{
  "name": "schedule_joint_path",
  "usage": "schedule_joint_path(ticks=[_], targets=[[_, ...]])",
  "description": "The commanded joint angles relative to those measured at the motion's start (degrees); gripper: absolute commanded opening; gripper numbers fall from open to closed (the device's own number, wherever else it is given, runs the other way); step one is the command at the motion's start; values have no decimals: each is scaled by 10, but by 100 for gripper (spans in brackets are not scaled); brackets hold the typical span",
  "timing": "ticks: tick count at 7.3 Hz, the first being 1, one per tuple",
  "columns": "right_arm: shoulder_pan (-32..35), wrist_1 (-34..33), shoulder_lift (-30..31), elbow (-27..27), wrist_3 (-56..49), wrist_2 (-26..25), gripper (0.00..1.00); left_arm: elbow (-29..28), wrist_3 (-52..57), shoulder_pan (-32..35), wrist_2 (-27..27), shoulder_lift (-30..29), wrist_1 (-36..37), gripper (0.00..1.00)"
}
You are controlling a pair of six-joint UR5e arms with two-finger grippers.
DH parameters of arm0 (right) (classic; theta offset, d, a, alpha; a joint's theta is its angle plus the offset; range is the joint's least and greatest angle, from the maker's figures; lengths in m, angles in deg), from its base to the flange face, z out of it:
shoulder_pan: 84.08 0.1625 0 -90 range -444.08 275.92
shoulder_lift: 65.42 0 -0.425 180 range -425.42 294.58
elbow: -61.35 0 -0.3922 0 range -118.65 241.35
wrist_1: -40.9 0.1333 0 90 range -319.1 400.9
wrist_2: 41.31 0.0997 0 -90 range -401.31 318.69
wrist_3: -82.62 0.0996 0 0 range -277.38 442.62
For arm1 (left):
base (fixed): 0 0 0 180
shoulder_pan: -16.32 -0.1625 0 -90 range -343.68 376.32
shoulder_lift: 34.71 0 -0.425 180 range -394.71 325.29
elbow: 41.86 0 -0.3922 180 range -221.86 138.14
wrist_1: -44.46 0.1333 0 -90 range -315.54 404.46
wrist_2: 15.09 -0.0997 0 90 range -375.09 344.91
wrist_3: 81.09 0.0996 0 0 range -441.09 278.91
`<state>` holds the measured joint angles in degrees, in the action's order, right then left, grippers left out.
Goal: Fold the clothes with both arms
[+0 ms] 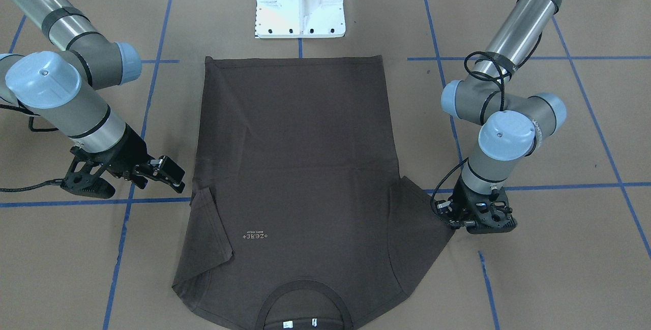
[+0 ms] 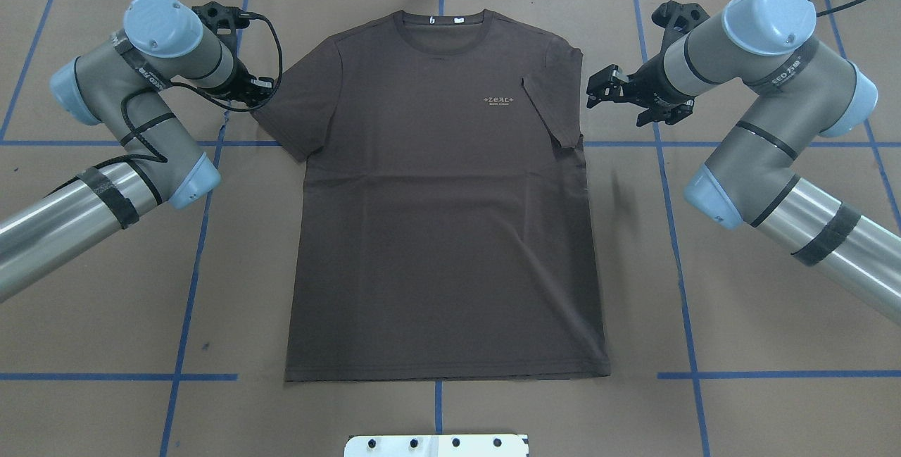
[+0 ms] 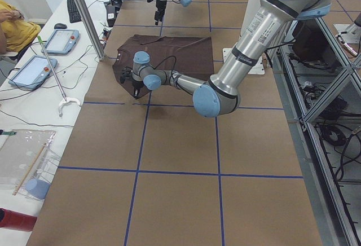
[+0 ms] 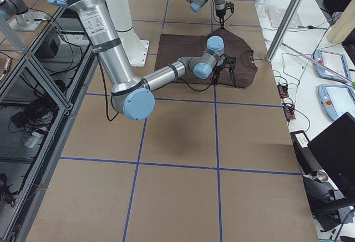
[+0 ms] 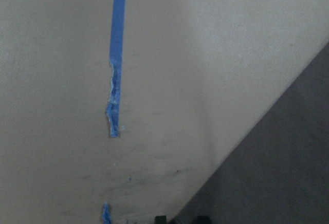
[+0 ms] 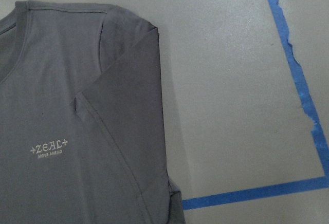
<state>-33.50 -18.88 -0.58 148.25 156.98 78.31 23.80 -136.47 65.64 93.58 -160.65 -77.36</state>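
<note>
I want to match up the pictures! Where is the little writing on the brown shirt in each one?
Front-facing: logo, lower left of middle, upside down.
Overhead: logo, upper right on the T-shirt.
Exterior left: too small to see.
Exterior right: too small to see.
Left wrist: not in it.
Right wrist: logo at lower left.
Shared landmark: the folded-in sleeve right beside the logo.

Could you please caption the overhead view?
Brown T-shirt laid flat, one sleeve folded in; left gripper at the other sleeve.
</note>
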Motion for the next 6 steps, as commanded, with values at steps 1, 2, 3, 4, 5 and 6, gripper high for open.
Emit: schedule_joint_path(ticks=[1,2,3,4,5,6], targets=[[0,0,1,-1,-1,0,100,5,0,0,2,-3,3,0],[0,-1,1,-1,0,0,100,12,-1,0,6,-11,7,0],[1,-1,0,0,0,0,100,35,-3,0,8,-27,38,0],[0,0,0,1,0,1,100,38,-15,0,20,-47,60,0],[1,0,0,1,0,0,100,36,-54,-5,20,-67,58,0],[1,0,0,1,1,0,100,19,-88,-23,17,-90,57,0]])
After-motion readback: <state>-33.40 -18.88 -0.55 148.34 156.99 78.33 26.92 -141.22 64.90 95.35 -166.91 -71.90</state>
